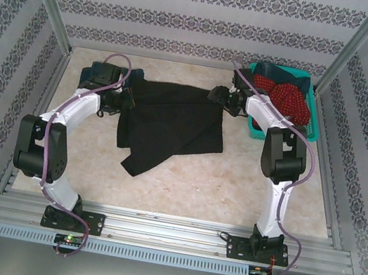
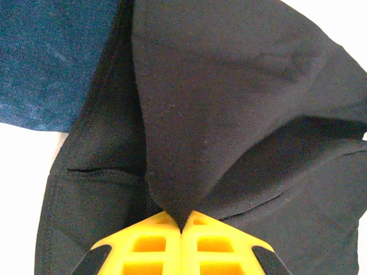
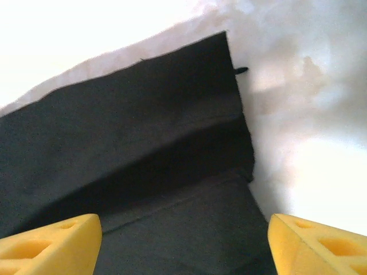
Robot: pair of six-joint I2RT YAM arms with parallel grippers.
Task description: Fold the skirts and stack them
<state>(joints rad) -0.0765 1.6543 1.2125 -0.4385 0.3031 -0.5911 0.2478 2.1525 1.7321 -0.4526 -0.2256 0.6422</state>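
Black skirt (image 1: 171,128): mid-table, spread flat, one corner trailing near-left. Left wrist view: left gripper (image 2: 182,226) pinched on a raised fold of it, denim skirt (image 2: 46,57) just beside. Right wrist view: right gripper (image 3: 183,252) fingers wide apart over the skirt's right edge. Top view: red dotted skirt (image 1: 287,99) in teal basket (image 1: 313,121), far right.

The spread skirt (image 1: 172,125) lay flat on the middle of the table (image 1: 232,189). Behind and to the left of it sat another skirt (image 1: 99,71), touching its left edge. Just to the right of the spread skirt, a basket (image 1: 312,128) stood in the table's far right corner, with heaped skirts (image 1: 287,99) in it. The left arm's jaws were closed on the spread skirt's left edge. The right arm's jaws stood apart over its far right corner.
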